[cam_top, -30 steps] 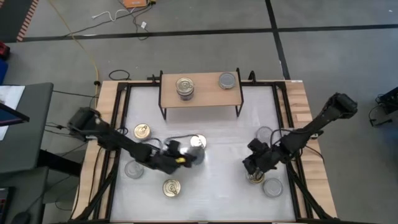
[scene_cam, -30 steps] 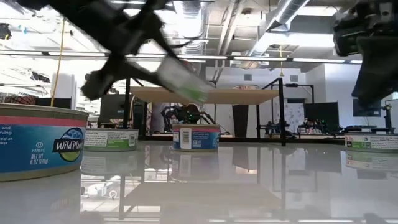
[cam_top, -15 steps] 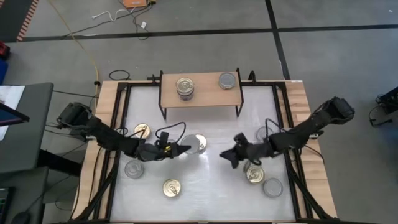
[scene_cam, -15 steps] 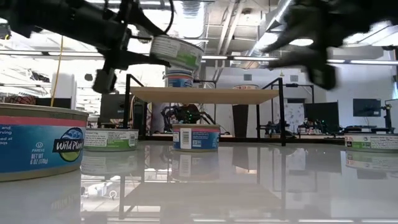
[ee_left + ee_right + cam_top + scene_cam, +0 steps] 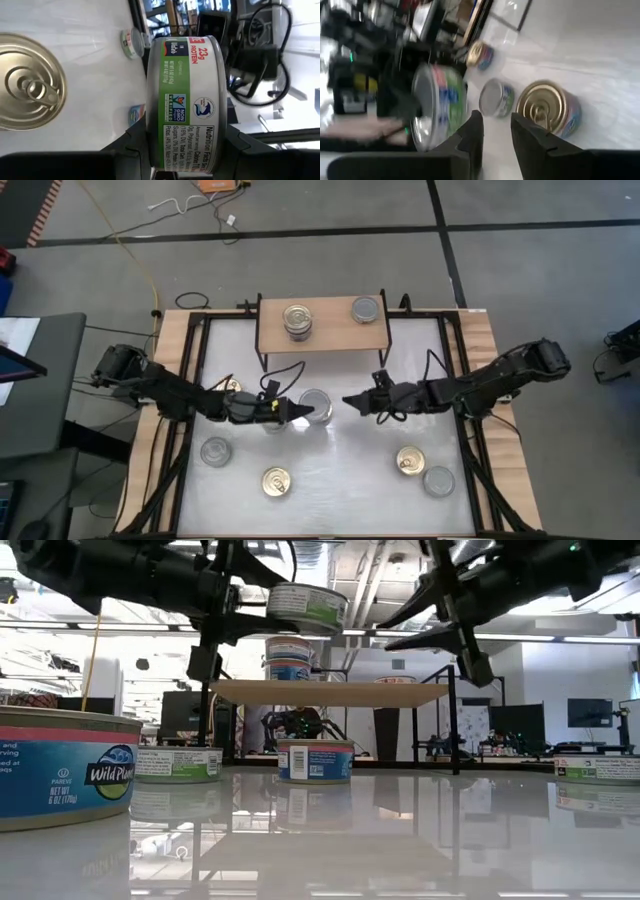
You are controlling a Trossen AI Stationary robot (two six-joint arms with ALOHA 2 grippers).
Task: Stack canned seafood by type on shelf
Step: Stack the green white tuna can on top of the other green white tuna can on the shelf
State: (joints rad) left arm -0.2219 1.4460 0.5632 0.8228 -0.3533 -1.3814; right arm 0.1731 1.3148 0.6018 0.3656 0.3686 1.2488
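Tins (image 5: 217,451) scattered on white tabletop (image 5: 340,470) (glossy)

Green-and-white labelled tin (image 5: 187,107) with red band; gold-lidded tin (image 5: 29,89) beside.

Green-labelled can (image 5: 306,608) is hanging gripped, raised; two gold-lidded cans (image 5: 297,319) are sitting stacked on wood shelf (image 5: 325,332).

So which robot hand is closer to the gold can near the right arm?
The right one. The right gripper hovers empty, up and left of that gold-lid can. The left gripper is farther away across the table, holding a green-label can.
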